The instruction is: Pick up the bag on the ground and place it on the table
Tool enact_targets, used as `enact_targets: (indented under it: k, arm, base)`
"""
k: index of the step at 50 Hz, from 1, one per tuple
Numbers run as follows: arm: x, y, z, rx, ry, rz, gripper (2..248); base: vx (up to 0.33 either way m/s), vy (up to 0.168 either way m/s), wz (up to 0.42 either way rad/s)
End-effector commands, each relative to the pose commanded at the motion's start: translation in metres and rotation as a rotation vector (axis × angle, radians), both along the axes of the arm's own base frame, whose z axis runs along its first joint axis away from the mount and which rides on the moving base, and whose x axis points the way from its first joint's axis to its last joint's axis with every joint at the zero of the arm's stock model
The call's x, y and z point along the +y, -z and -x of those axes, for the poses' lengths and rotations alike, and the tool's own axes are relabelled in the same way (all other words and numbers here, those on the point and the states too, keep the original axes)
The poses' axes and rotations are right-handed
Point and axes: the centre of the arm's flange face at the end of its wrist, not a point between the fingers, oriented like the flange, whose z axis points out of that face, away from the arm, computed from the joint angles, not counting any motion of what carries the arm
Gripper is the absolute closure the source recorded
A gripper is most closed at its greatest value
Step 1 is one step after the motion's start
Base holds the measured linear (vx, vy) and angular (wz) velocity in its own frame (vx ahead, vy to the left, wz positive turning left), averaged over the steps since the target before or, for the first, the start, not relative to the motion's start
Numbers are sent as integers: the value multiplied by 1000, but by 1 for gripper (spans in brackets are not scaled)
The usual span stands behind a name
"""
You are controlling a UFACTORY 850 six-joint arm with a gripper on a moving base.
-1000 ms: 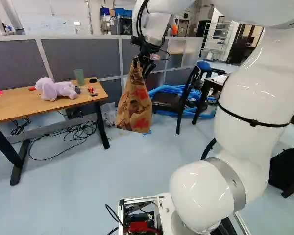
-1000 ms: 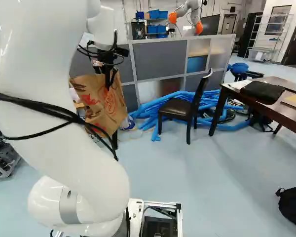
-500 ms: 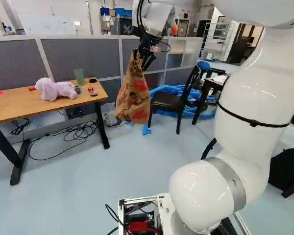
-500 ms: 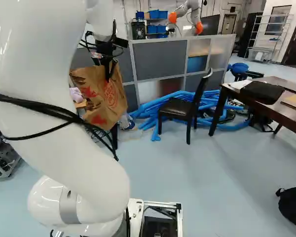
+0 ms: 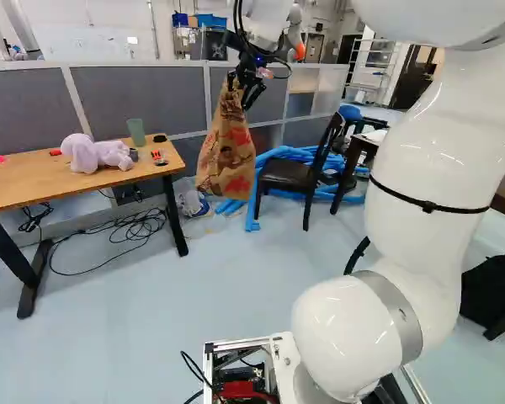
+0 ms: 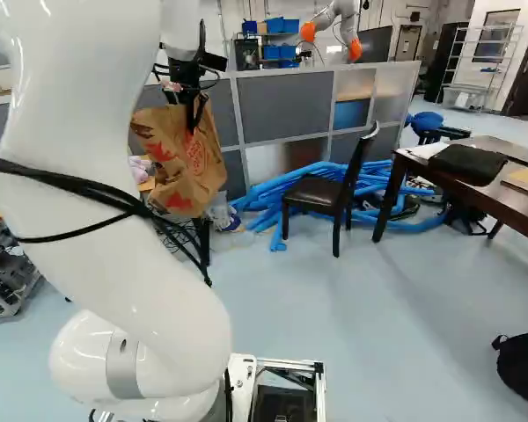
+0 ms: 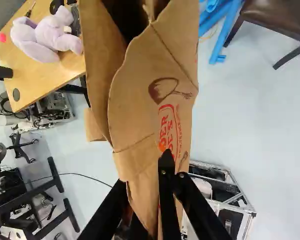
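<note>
Smooth pale floor (image 5: 194,311), flat wooden table (image 5: 34,183), crinkly brown paper bag (image 5: 227,160) hanging above the floor near the table, its folded top pinched in my angular black claw (image 5: 241,91), then rounded lilac plush toy (image 5: 97,154) and smooth green cup (image 5: 136,132) on the tabletop.

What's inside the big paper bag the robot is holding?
I can't tell! In the wrist view, the bag has a dark gap between its paper folds, but only shadow shows in there. The brown paper sides cover the rest, so anything inside is hidden.
</note>
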Motion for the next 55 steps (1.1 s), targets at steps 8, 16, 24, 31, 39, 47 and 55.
enact_targets:
  k: [8, 16, 24, 31, 39, 47, 55]
  arm:
    - [0, 0, 0, -1, 0, 0, 229]
    - [0, 0, 0, -1, 0, 0, 229]
    - [0, 0, 0, -1, 0, 0, 229]
    - [0, 0, 0, -1, 0, 0, 229]
    - [0, 0, 0, -1, 0, 0, 229]
    - [0, 0, 0, -1, 0, 0, 229]
    - [0, 0, 0, -1, 0, 0, 229]
  base:
    - [0, 0, 0]
    - [0, 0, 0]
    - [0, 0, 0]
    - [2, -2, -9]
    - [70, 11, -50]
    - [90, 86, -38]
    - [112, 151, 27]
